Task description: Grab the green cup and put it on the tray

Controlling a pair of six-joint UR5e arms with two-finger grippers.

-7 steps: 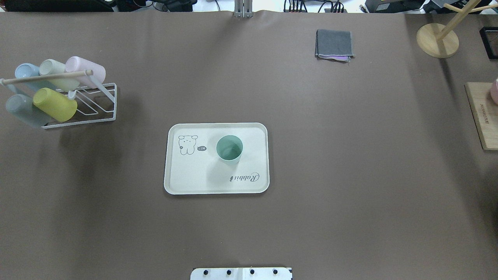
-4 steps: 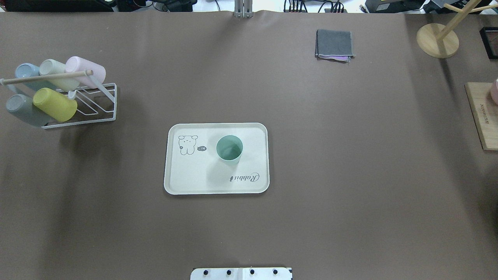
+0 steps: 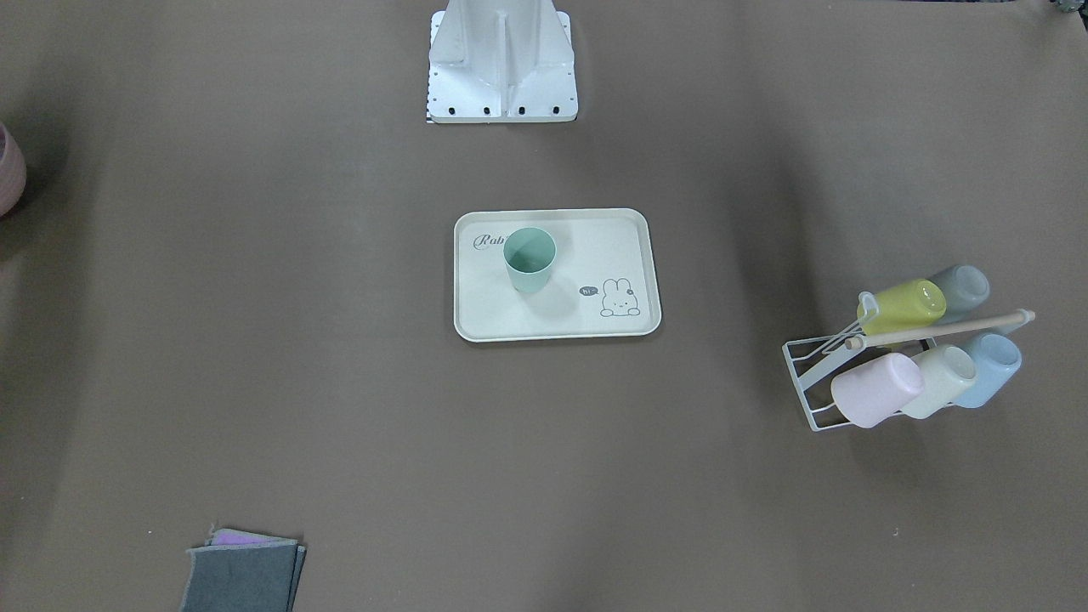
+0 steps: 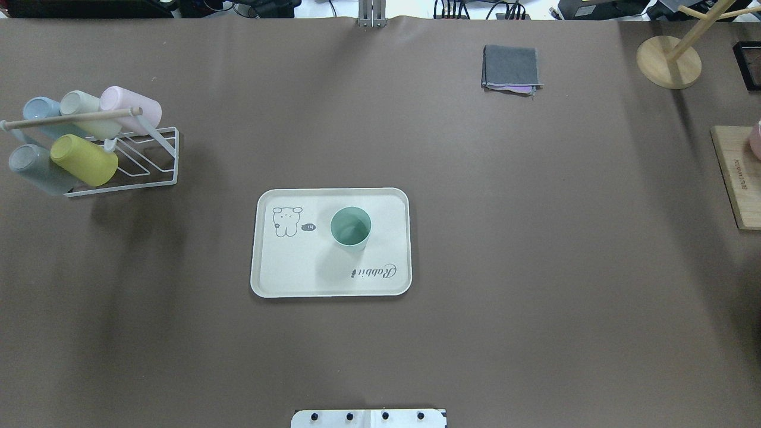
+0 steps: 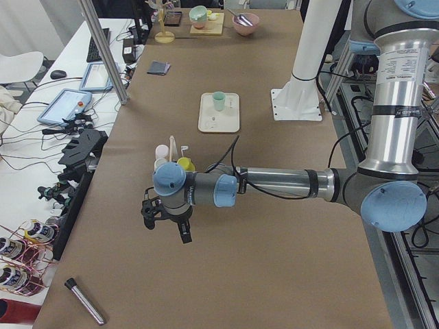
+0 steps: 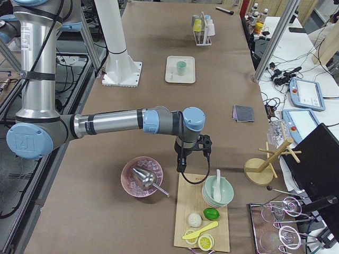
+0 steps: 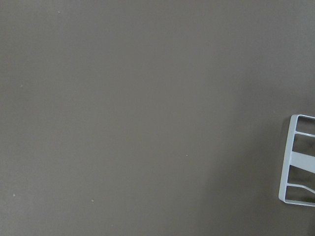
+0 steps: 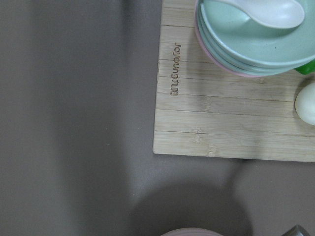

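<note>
Green cup (image 4: 351, 226) is sitting upright on the tray (image 4: 285, 267) (looks done); left claw (image 5: 168, 223) and right claw (image 6: 193, 159) should steer clear; both are open.

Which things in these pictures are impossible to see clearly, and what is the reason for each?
Script on the tray, front-facing view: the green cup covers its end.
The pink bowl, front-facing view: cut by left edge.
</note>
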